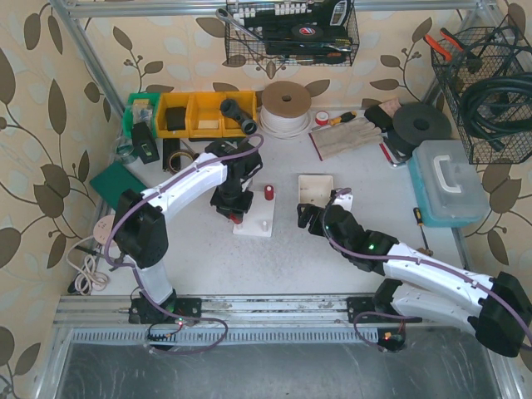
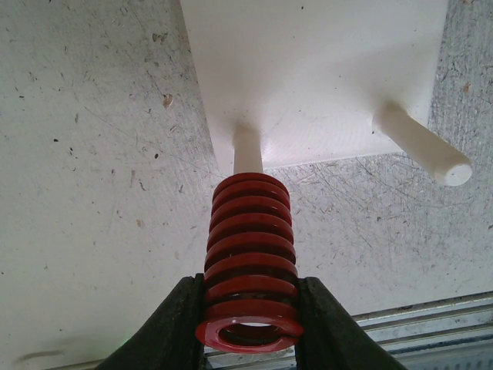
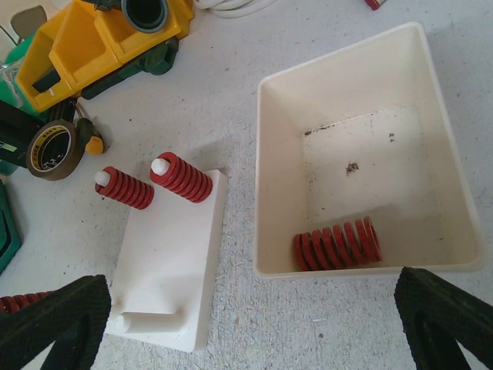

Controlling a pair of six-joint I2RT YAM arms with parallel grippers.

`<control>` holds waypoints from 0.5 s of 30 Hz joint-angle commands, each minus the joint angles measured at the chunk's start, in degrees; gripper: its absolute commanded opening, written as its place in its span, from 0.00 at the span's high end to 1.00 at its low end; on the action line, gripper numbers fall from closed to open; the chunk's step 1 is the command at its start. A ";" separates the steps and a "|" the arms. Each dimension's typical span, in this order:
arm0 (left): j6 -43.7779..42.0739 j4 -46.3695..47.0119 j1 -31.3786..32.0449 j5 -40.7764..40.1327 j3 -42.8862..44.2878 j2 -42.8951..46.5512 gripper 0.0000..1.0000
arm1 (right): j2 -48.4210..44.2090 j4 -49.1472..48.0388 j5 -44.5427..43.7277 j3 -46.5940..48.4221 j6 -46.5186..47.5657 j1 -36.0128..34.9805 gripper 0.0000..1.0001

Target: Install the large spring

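Observation:
My left gripper (image 2: 250, 327) is shut on the large red spring (image 2: 248, 231), its black fingers (image 2: 173, 324) pressing the near coils from both sides. The spring's far end meets a white peg (image 2: 247, 150) on the white base plate (image 2: 323, 77); a bare peg (image 2: 424, 148) stands to the right. From above, the left gripper (image 1: 231, 204) is at the plate's (image 1: 258, 223) left edge. Two red springs (image 3: 123, 187) (image 3: 181, 177) sit on the plate's far pegs. My right gripper (image 3: 250, 339) hangs open over the table, near the white tray (image 3: 266, 177).
A loose red spring (image 3: 337, 243) lies in the tray's near corner. Yellow bins (image 1: 195, 114), a tape roll (image 3: 52, 149), a cord spool (image 1: 285, 106), a black disc (image 1: 421, 125) and a plastic case (image 1: 447, 181) stand behind and to the right.

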State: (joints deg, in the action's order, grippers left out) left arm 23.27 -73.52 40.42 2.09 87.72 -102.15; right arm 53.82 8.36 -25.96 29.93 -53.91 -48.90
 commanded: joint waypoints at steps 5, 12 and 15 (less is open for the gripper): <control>-0.68 -0.03 -0.61 1.97 0.85 -0.81 1.00 | 0.38 -0.44 -0.86 1.35 0.57 -0.48 0.01; -0.52 0.45 -0.63 2.72 1.76 -2.25 1.00 | 0.88 -0.64 -0.70 1.52 0.64 -0.49 0.01; -0.71 0.49 -0.65 2.86 2.05 -3.36 1.00 | 1.26 -0.78 -0.68 1.58 0.67 -0.49 0.01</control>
State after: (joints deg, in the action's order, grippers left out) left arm 22.92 -72.86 40.42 3.31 87.72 -104.84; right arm 54.43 8.29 -25.93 29.93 -53.76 -49.08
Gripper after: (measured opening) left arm 0.317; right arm 0.991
